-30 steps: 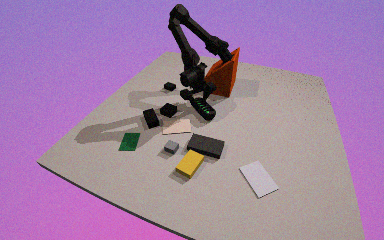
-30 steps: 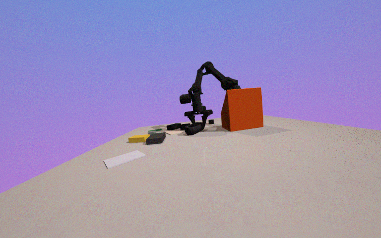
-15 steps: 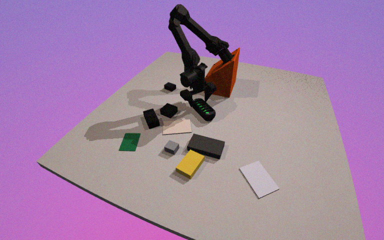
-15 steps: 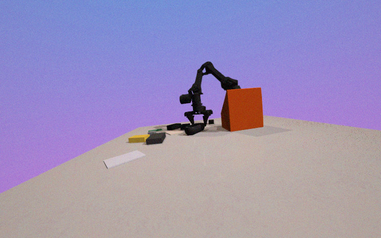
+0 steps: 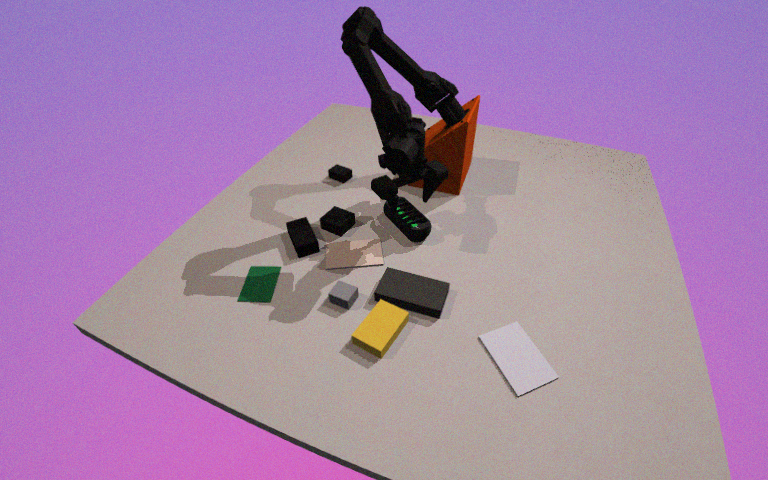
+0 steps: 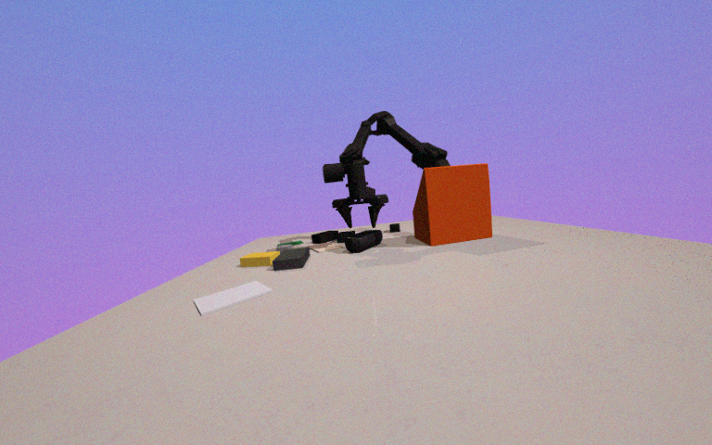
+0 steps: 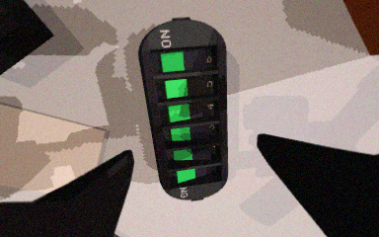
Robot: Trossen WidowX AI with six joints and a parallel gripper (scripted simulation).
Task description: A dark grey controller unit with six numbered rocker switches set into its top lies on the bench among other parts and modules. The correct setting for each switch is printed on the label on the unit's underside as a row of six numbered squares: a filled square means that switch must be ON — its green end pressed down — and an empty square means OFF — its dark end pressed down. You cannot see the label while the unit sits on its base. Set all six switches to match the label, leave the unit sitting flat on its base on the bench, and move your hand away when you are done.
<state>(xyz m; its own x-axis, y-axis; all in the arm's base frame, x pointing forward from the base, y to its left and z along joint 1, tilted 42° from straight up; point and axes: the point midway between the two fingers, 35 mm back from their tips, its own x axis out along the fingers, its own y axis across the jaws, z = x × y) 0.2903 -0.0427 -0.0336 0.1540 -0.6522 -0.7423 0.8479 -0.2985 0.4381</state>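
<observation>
The dark grey controller unit point(image 5: 407, 219) point(image 6: 362, 240) point(image 7: 185, 109) lies flat on its base on the bench point(image 5: 566, 271), switches up. In the wrist view its six rocker switches run in a row, each with a green end on the left. Which ends are pressed down I cannot tell. My gripper point(image 5: 408, 196) point(image 6: 361, 222) point(image 7: 196, 147) hangs a little above the unit, pointing down, fingers wide open on either side of it and touching nothing. The label on the underside is hidden.
An orange wedge block point(image 5: 453, 147) point(image 6: 453, 204) stands just behind the unit. Three black blocks point(image 5: 339, 172) point(image 5: 337, 219) point(image 5: 302, 236), a tan card point(image 5: 353, 253) point(image 7: 44, 143), a green card point(image 5: 259, 283), a grey cube point(image 5: 343, 293), a dark slab point(image 5: 411, 290), a yellow block point(image 5: 380, 326) and a white card point(image 5: 517, 357) lie nearby.
</observation>
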